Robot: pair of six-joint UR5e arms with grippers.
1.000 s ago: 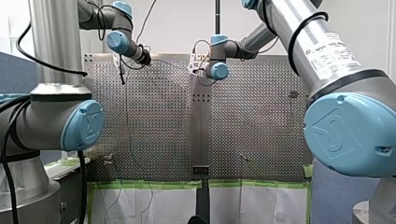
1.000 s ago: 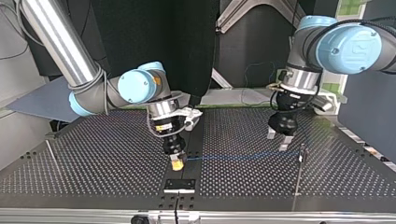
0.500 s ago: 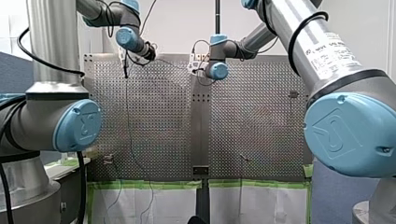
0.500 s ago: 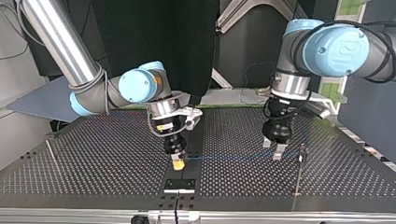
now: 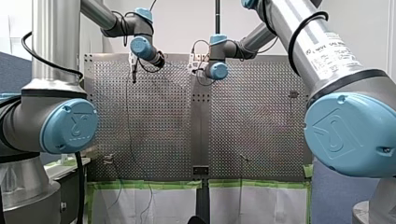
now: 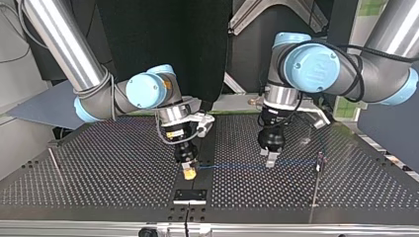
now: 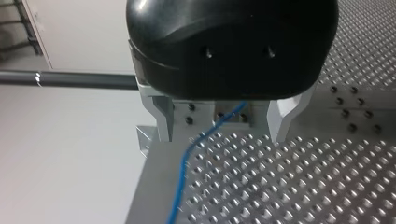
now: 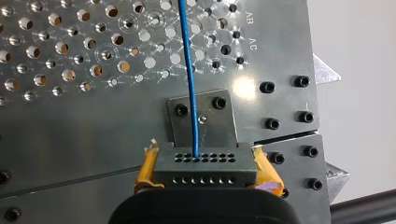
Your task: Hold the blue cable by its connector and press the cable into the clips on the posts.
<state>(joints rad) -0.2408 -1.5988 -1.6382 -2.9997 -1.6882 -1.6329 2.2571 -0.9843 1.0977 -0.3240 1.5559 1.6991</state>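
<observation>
A thin blue cable (image 6: 237, 165) runs across the perforated table (image 6: 123, 163) from a grey connector (image 8: 205, 166) toward a thin post (image 6: 319, 163) at the top view's right. My right gripper (image 6: 188, 173), with yellow pads (image 8: 145, 170), is shut on the connector just above the table. My left gripper (image 6: 267, 159) hangs over the cable between the connector and that post. In the left wrist view its metal fingers (image 7: 163, 122) stand open, and the cable (image 7: 184, 172) passes between them without touching either one.
Another thin post (image 6: 53, 163) stands at the top view's left. A small dark bolted plate (image 6: 189, 195) sits near the table's edge below the connector. In the front view, posts (image 5: 293, 94) dot the table, and the big arm joints fill both sides.
My left arm has slid along the cable toward the connector, away from the post at the top view's right, with its fingers still open. The right arm and connector have not moved.
</observation>
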